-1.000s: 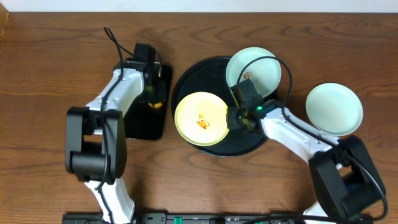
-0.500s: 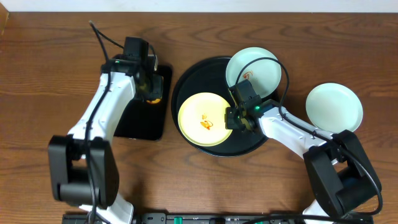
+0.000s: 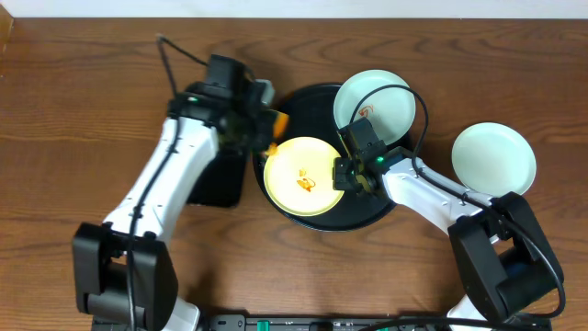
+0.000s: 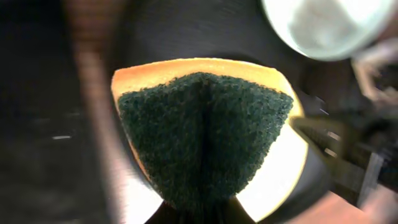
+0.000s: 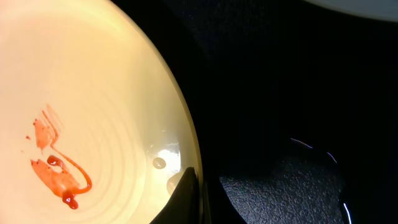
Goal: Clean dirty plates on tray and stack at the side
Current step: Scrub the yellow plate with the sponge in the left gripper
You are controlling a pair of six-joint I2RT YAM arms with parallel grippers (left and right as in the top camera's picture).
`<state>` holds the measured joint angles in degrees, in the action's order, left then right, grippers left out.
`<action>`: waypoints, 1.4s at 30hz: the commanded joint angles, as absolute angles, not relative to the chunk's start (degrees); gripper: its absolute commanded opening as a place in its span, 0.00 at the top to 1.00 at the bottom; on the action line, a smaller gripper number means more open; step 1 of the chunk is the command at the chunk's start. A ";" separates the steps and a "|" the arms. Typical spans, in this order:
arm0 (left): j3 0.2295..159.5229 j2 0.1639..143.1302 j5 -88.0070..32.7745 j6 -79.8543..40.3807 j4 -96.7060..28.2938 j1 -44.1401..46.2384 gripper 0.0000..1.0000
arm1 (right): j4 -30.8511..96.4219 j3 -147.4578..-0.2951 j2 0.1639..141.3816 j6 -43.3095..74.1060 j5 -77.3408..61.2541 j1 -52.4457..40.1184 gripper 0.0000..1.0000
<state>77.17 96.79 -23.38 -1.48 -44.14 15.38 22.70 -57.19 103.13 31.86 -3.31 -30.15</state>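
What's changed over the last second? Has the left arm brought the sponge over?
Yes. The left gripper lifted the sponge off the rectangular tray and carried it right, to the left edge of the round tray beside the yellow plate. The yellow plate shifted slightly right early on. The right gripper stays clamped on its rim; both pale plates are unmoved.

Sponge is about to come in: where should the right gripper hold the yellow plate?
Pinch the yellow plate by its thin raised right rim, coming from the right, as the right gripper does now; that leaves the smear open to the sponge at left.
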 commanded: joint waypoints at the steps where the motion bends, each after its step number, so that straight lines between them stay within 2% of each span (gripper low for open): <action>1: 76.71 98.35 -27.22 -1.17 -44.34 20.01 0.92 | 22.96 -57.21 103.57 32.36 -2.83 -30.83 0.99; 11: 76.71 107.74 -27.27 -4.84 -44.88 28.45 0.92 | 23.07 -57.21 103.57 32.36 -2.83 -30.79 0.99; 25: 76.71 118.19 -32.34 -5.21 -44.21 29.98 0.92 | 23.03 -57.21 103.57 32.36 -2.83 -30.68 0.99; 34: 76.73 120.53 -11.73 -5.02 -44.07 29.12 0.92 | 23.18 -57.21 103.57 32.36 -2.83 -30.68 0.99; 42: 76.73 120.53 -9.15 -5.02 -42.35 24.62 0.92 | 23.62 -57.21 103.57 32.34 -2.83 -30.68 0.99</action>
<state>78.41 117.27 -18.79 -4.67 -42.92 27.20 22.87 -57.21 103.13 32.05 -3.16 -30.13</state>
